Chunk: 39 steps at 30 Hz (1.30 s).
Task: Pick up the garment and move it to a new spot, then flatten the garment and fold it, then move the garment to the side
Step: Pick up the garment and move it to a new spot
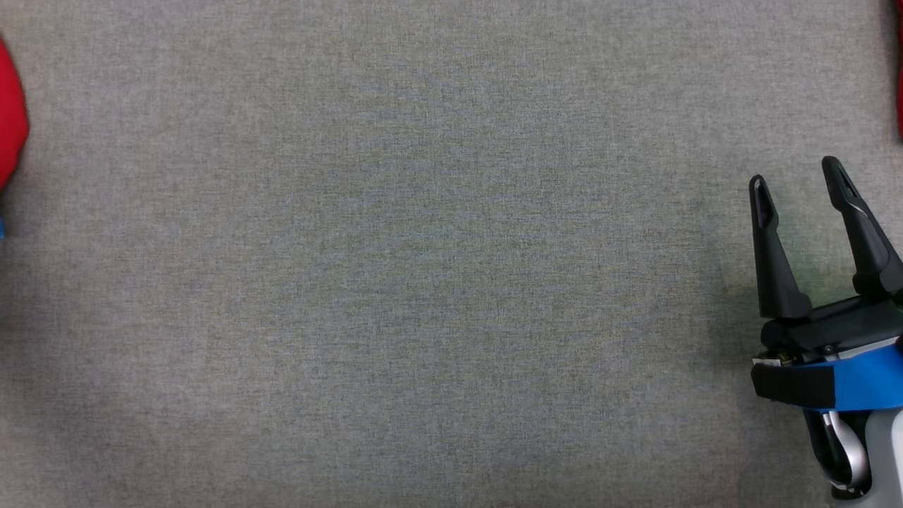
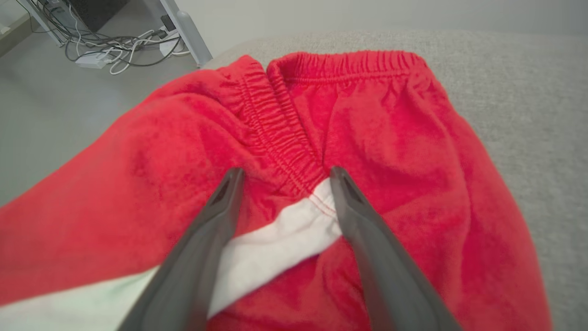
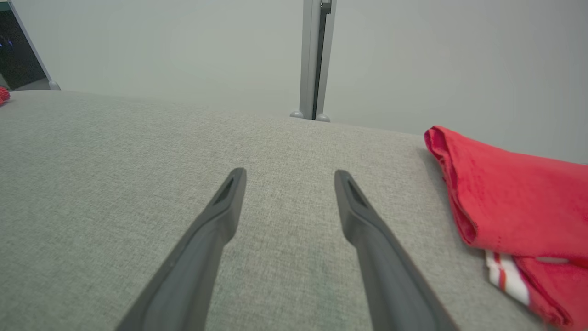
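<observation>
Left gripper (image 2: 285,172) is right over the garment (image 2: 390,138), and its two dark fingers stand wide apart with nothing pinched between them. The tips frame the spot where the gathered elastic waistband (image 2: 275,133) meets a white stripe (image 2: 275,248). Whether the tips touch the fleece cannot be told from this angle.

The garment is red and bunched, lying at the edge of the grey table (image 2: 528,92). One part slopes off past the edge, with bare floor (image 2: 46,115) and a tangle of cables (image 2: 115,46) beyond it. From the head camera, a sliver of red (image 1: 10,120) peeks in at the far left border of the table.

Over on the other side, the right gripper (image 1: 796,173) sits at the lower right of the head view. Its claw is spread too, empty, fingers pointing up across open grey cloth. Its own wrist camera shows the same, with bare table between the tips.

Well off to that gripper's right lies a folded red cloth (image 3: 514,197) with a white-and-red striped hem (image 3: 503,276), apart from the fingers. A grey post (image 3: 314,55) rises behind the table's far edge.
</observation>
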### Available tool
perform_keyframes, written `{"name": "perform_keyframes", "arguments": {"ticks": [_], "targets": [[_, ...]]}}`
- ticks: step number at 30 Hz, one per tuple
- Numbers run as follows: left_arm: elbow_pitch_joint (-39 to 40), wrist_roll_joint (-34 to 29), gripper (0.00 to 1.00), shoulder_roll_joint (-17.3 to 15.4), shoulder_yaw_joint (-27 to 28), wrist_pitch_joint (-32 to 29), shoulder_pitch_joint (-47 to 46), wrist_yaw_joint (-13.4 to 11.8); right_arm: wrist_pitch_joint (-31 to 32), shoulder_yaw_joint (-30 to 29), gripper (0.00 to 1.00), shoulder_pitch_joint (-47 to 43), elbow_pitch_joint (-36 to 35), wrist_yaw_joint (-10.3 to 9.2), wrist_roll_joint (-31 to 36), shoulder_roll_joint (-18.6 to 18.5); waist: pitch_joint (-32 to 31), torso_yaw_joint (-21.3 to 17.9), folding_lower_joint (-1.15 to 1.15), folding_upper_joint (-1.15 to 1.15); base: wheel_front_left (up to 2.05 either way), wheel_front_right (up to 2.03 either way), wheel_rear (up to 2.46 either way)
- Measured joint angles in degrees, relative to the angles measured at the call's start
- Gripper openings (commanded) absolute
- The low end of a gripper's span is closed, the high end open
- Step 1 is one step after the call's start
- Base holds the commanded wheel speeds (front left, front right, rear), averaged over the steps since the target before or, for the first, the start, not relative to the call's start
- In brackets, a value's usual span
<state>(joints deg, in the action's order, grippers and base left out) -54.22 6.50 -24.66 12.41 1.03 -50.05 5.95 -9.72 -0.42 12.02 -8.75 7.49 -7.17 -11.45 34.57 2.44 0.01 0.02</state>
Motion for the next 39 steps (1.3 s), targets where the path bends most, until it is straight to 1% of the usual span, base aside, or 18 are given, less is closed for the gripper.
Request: {"name": "perform_keyframes", "arguments": {"ticks": [2, 7, 9, 10, 11, 16, 21, 25, 33, 38, 39], "targets": [[-2.0, 0.4, 1.00, -0.2, -0.2, -1.8, -1.5, 0.0, 0.2, -0.1, 1.00, -0.1, -0.6, 0.00, 0.0, 0.0, 0.2, 0.0, -0.01, -0.01, 0.00, 0.00, 0.00], [-6.4, 2.0, 1.00, -0.7, 0.0, -9.0, -4.3, 0.4, 0.6, 0.0, 1.00, -0.1, -1.3, 0.00, 0.1, 0.1, 0.0, -0.2, -0.02, -0.02, 0.00, 0.00, 0.00], [-7.2, 2.6, 1.00, -0.8, 0.0, -10.4, -4.7, 0.4, 0.6, 0.0, 1.00, -0.2, -1.3, 0.00, 0.2, 0.2, -0.3, -0.3, -0.02, -0.02, 0.00, 0.00, 0.00], [-7.3, 2.6, 0.48, -0.8, 0.0, -10.5, -4.7, 0.4, 0.6, 0.1, 1.00, -0.2, -1.2, 0.00, 0.2, 0.2, -0.5, -0.3, -0.02, -0.02, 0.00, 0.00, 0.00], [-7.5, 2.6, 0.01, -0.8, -0.1, -10.8, -4.7, 0.5, 0.6, 0.1, 1.00, -0.2, -1.1, 0.00, 0.2, 0.2, -0.7, -0.3, -0.02, -0.02, 0.00, 0.00, 0.00], [-8.0, 3.0, 0.00, -0.5, -0.6, -10.6, -3.6, 0.6, 0.5, 0.6, 1.00, -0.2, 0.2, 0.00, 0.0, 0.5, -2.5, -0.5, -0.01, -0.02, 0.00, 0.00, 0.00], [-6.2, 3.3, 0.00, -0.3, -0.7, -6.7, -2.0, 0.1, -0.5, 1.7, 1.00, -0.3, 2.2, 0.00, -0.6, 1.3, -5.5, -0.6, 0.00, -0.01, 0.00, 0.00, 0.00], [-2.9, 2.4, 0.00, -0.7, -2.6, -3.4, -2.0, 0.3, -1.0, 2.7, 1.00, -0.3, 4.5, 0.00, -1.0, 2.2, -8.6, -0.7, -0.01, -0.02, 0.00, 0.00, 0.00], [5.0, 0.6, 0.00, 0.2, -8.3, 2.8, -2.9, 1.1, -2.8, 4.4, 1.00, -0.8, 8.8, 0.00, -2.0, 4.3, -14.8, -1.6, -0.02, -0.02, 0.00, 0.00, 0.00], [10.0, 0.8, 0.00, 1.2, -13.0, 5.4, -4.2, 1.2, -4.0, 6.0, 1.00, -0.9, 11.5, 0.00, -3.1, 5.7, -18.0, -3.5, -0.02, -0.02, 0.00, 0.00, 0.00], [11.3, 1.2, 0.00, 1.4, -14.8, 5.7, -4.6, 1.2, -4.3, 6.4, 1.00, -1.0, 12.1, 0.00, -3.3, 5.9, -18.5, -4.0, -0.02, -0.02, 0.00, 0.00, 0.00]]}}
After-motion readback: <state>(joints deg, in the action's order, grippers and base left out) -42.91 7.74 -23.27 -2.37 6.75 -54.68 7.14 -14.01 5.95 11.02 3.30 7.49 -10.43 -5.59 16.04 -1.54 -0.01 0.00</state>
